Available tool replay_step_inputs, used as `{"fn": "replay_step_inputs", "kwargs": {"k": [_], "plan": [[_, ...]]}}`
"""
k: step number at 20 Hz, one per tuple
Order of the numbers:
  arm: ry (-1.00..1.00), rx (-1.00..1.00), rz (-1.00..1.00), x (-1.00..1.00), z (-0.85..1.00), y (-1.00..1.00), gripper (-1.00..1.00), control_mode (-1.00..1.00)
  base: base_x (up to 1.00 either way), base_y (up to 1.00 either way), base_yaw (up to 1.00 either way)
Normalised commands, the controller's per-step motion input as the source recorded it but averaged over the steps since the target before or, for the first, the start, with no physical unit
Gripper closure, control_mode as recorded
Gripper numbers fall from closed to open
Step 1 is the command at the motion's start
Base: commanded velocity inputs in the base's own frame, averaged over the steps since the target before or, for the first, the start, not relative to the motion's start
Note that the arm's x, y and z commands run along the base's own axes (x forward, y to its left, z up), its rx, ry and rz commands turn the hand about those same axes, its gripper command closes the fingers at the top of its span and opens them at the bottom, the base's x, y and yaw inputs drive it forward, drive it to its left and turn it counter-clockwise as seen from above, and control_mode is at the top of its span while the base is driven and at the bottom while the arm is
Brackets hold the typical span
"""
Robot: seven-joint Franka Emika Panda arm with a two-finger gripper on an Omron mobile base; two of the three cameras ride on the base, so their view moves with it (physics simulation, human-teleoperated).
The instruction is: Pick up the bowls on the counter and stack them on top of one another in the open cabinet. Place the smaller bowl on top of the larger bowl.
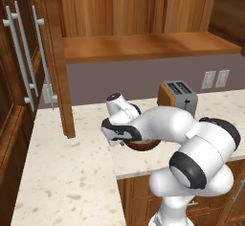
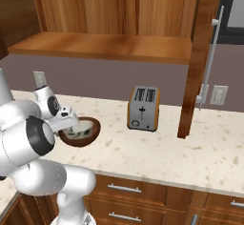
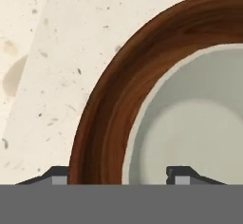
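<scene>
Bowls (image 3: 142, 104) directly beneath end effector (image 3: 116, 173)

two bowls (image 2: 81, 131), one toaster (image 2: 143, 108), three outlets (image 1: 215, 79).

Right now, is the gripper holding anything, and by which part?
Cannot tell yet. The gripper straddles the larger bowl's rim, one fingertip outside, one over the inside of the smaller bowl; contact isn't visible.

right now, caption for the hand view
Gripper straddling the rim of the wooden bowl, small pale bowl nested inside.
</scene>
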Motion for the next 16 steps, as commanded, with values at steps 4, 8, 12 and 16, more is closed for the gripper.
{"fn": "replay_step_inputs", "kwargs": {"k": [4,8,12,16], "plan": [[0.0,0.0,0.04,-0.01,0.0,0.0,1.0,-1.0,0.0,0.0,0.0],[-0.08,0.0,0.0,-0.08,0.0,0.0,1.0,-1.0,0.0,0.0,0.0],[-0.11,0.01,0.0,-0.07,0.06,0.0,1.0,-1.0,0.0,0.0,0.0],[-0.18,0.02,0.0,-0.24,0.37,-0.01,1.0,-1.0,0.0,0.0,0.0]]}}
